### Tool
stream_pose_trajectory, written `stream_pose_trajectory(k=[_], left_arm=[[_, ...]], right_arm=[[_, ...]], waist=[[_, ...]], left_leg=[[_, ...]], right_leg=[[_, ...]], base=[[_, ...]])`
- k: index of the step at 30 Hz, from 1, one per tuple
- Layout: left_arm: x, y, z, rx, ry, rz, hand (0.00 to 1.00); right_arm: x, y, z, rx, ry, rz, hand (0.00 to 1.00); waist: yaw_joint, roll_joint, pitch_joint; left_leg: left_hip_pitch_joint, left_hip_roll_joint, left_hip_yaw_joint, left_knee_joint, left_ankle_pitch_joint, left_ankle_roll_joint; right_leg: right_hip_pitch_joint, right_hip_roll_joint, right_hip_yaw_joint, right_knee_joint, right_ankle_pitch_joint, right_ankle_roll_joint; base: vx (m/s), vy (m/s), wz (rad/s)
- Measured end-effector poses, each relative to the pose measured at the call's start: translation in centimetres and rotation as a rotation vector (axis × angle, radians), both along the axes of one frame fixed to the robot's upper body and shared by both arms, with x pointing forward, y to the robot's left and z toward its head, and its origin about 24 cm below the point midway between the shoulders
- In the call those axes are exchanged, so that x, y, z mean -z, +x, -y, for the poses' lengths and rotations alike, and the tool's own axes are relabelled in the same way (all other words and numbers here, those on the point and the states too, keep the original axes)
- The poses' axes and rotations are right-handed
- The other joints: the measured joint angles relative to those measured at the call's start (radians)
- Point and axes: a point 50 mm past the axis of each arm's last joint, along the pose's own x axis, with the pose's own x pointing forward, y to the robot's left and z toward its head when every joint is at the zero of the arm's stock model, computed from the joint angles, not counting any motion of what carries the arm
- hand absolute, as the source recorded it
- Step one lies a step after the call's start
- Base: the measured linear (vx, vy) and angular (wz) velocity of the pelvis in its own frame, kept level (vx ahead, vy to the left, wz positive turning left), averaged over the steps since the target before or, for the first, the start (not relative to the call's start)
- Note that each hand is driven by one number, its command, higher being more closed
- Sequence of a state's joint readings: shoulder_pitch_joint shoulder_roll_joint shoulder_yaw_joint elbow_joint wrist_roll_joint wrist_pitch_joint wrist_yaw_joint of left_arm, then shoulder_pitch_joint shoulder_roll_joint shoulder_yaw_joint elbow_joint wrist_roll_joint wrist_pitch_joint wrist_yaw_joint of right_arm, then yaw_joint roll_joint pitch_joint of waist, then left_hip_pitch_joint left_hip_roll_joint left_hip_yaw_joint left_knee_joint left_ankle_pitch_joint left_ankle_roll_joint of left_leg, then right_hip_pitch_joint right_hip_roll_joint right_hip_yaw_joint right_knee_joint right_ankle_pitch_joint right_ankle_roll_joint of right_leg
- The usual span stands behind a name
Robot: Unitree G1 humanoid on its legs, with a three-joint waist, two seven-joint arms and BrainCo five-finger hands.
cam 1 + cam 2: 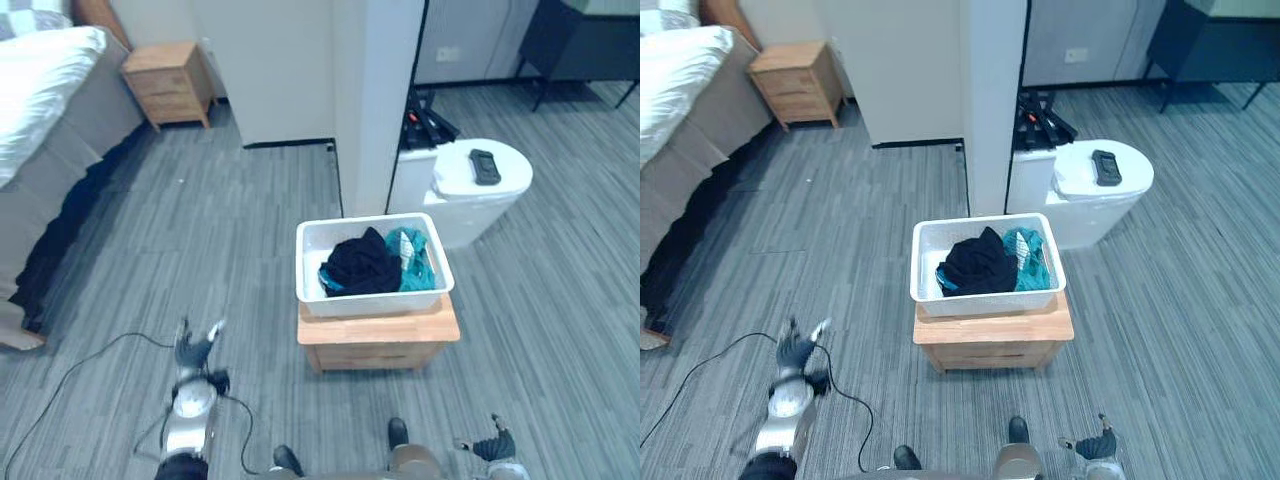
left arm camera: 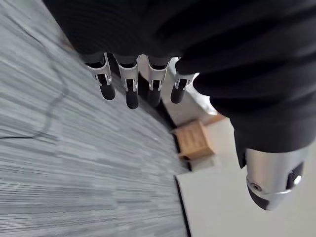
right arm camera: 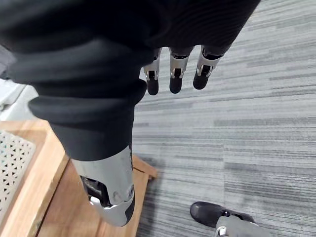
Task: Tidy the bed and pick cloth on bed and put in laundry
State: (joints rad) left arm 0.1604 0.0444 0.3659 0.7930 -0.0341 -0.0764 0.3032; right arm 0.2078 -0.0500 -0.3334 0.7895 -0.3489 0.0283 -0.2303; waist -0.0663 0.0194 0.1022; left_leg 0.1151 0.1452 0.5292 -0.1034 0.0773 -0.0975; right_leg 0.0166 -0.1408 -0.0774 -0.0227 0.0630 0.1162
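Left hand (image 1: 195, 352) low over floor, fingers (image 2: 129, 84) straight, empty. Right hand (image 1: 492, 445) near wooden surface (image 1: 378, 328), fingers (image 3: 175, 74) relaxed, empty. Dark cloth (image 1: 360, 265) and teal cloth (image 1: 412, 258) bunched together in white basket (image 1: 380, 302) on that surface. Bed (image 1: 60, 150) well apart, white bedding (image 1: 40, 90) on top. Cloth likely light, limp, not slippery; best pinched at raised fold; will drape and trail.

No writing, label or number can be read here.
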Motion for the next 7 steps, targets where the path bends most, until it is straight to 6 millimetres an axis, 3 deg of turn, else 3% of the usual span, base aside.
stream_pose_trajectory(k=[3,7], left_arm=[[1.9,-4.0,1.8,-0.073,-0.106,-0.127,0.0],[2.7,-5.8,3.3,-0.098,-0.176,-0.178,0.0]], right_arm=[[0.7,-0.6,-1.0,0.066,0.068,-0.012,0.0],[1.1,-0.7,-1.7,0.091,0.111,-0.028,0.0]], waist=[[0.028,-0.007,-0.012],[0.03,-0.008,-0.028]], left_leg=[[0.0,-0.004,-0.008,0.0,0.0,0.0],[-0.004,-0.009,-0.02,0.0,0.0,0.0]], right_leg=[[0.009,-0.003,-0.002,-0.001,-0.008,0.0],[0.013,-0.006,-0.001,-0.003,-0.018,-0.002]], base=[[-0.06,0.005,0.1],[-0.01,0.012,0.09]])
